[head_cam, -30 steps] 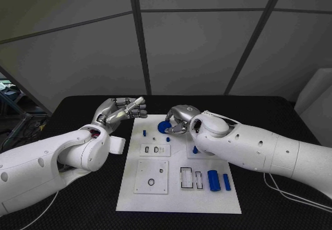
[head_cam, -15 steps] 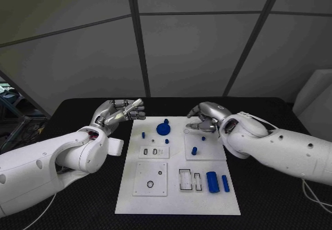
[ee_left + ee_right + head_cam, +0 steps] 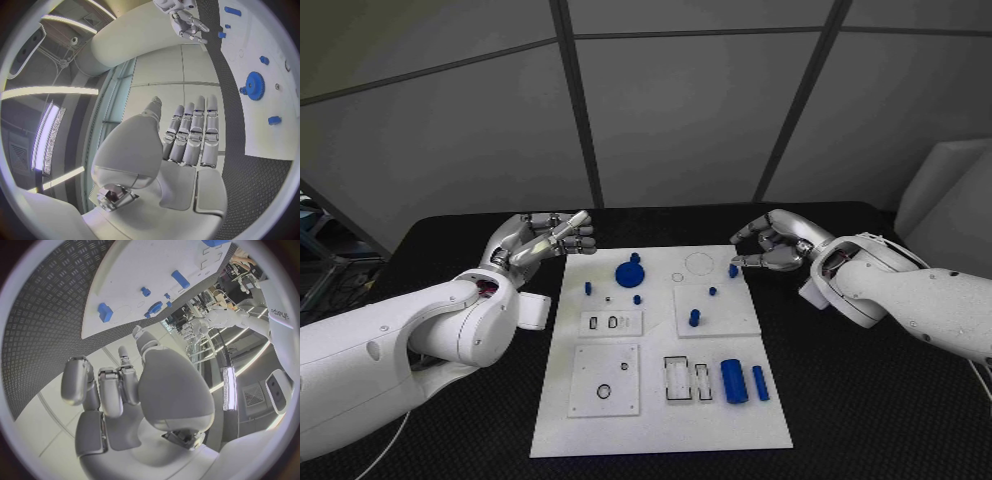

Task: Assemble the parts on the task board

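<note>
Right hand (image 3: 769, 245), fingers curled on nothing, hovers just beside the board's (image 3: 661, 420) far right corner; left hand (image 3: 531, 240) likewise empty (fingers together). Blue gear (image 3: 630, 272) lies between, nearer left.

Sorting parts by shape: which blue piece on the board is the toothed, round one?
The blue gear near the task board's far edge, toward the left hand. It is a wide toothed disc; the other blue pieces are small pegs or plain cylinders.

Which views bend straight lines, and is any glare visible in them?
Left wrist view: the task board edge curves, and bright light strips glare behind the left hand. Right wrist view: the board edge bows too, with a glaring light strip beside the right hand. Head view: the board's edges look straight.
</note>
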Robot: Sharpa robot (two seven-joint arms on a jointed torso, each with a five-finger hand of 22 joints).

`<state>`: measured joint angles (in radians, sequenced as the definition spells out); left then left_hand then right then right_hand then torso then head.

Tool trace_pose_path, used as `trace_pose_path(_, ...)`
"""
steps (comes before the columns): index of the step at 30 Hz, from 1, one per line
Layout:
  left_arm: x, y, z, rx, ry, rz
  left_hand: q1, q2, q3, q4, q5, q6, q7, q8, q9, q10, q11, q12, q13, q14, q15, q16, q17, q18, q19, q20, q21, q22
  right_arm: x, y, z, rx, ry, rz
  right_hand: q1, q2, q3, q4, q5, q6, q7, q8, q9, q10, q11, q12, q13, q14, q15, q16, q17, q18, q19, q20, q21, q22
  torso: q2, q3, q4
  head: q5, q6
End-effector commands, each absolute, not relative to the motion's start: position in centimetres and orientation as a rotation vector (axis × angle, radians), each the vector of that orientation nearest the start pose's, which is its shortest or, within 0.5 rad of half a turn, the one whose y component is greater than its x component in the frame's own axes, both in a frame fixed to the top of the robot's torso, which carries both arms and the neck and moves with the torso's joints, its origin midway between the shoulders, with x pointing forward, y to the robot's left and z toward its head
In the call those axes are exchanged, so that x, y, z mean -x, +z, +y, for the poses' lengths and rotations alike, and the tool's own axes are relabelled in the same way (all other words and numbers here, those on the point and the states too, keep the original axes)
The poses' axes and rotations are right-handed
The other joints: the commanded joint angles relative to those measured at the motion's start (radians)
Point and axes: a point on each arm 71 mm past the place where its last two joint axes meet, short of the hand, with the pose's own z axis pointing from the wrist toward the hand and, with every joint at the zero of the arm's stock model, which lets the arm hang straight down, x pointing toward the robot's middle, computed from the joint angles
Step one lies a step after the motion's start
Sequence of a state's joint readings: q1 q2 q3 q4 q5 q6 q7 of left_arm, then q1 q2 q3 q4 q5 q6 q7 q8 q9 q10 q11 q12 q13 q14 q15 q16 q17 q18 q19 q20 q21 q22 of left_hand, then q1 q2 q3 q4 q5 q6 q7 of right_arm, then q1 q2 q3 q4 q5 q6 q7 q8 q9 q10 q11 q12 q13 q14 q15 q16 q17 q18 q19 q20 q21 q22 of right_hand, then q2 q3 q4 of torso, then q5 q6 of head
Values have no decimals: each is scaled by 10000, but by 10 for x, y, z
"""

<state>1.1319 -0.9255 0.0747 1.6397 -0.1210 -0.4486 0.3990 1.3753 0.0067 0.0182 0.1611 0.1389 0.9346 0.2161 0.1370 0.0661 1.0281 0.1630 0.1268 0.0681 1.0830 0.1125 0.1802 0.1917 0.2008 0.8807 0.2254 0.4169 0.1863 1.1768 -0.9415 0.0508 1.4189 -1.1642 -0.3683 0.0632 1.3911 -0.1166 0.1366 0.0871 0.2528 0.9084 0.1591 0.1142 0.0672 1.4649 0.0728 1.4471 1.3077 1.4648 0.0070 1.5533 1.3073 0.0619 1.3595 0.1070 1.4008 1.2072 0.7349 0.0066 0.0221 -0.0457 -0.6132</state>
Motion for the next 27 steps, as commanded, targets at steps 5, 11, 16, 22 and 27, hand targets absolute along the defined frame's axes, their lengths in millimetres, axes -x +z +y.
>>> trace_pose_path(5,-473,-156,221,10237,-14953,13114,44,65,-29,-50,-18,31,5,-56,-1,38,27,-31,5,10,70,-23,17,-192,-14,27,31,11,-513,-167,-286,-1664,7766,16058,126,19,-28,-95,121,-161,63,-111,-13,104,45,-43,1352,937,-38,-20,2117,122,-43,33,-51,0,20,-33,27,-32,-46)
trace_pose_path(11,-474,-156,221,10252,-14939,13119,44,65,-29,-50,-18,31,5,-56,-1,38,27,-31,5,10,70,-23,17,-192,-14,27,31,11,-516,-177,-283,-1438,7505,16531,163,60,-14,-137,230,-69,83,-72,19,127,68,-13,1383,946,-12,-9,2150,119,-29,59,-49,14,14,-48,28,-30,-96)
trace_pose_path(16,-474,-157,222,10260,-14915,13112,52,69,-32,-60,-19,48,0,-60,1,65,22,-32,9,19,67,-35,28,-191,-17,26,33,11,-516,-184,-283,-1403,7379,16834,147,69,-21,-136,240,-20,86,-50,29,139,71,4,1399,952,-7,-1,2172,116,-16,65,-41,33,6,-51,22,-19,-139)
trace_pose_path(22,-474,-157,223,10265,-14895,13104,52,69,-32,-60,-19,48,0,-60,1,65,22,-32,9,19,67,-35,28,-191,-17,26,33,11,-517,-191,-285,-1371,7170,17024,135,101,-20,-144,252,81,87,-6,45,151,74,20,1414,959,-2,10,2202,111,4,73,-30,60,10,-45,8,-15,-164)
trace_pose_path(27,-474,-157,223,10270,-14886,13104,52,69,-32,-60,-19,48,0,-60,1,65,22,-32,9,19,67,-35,28,-191,-17,26,33,11,-518,-193,-286,-1352,6990,17078,125,140,-9,-145,265,167,82,30,57,160,70,32,1426,963,-2,16,2216,107,23,77,-17,88,1,-47,27,-10,-190)
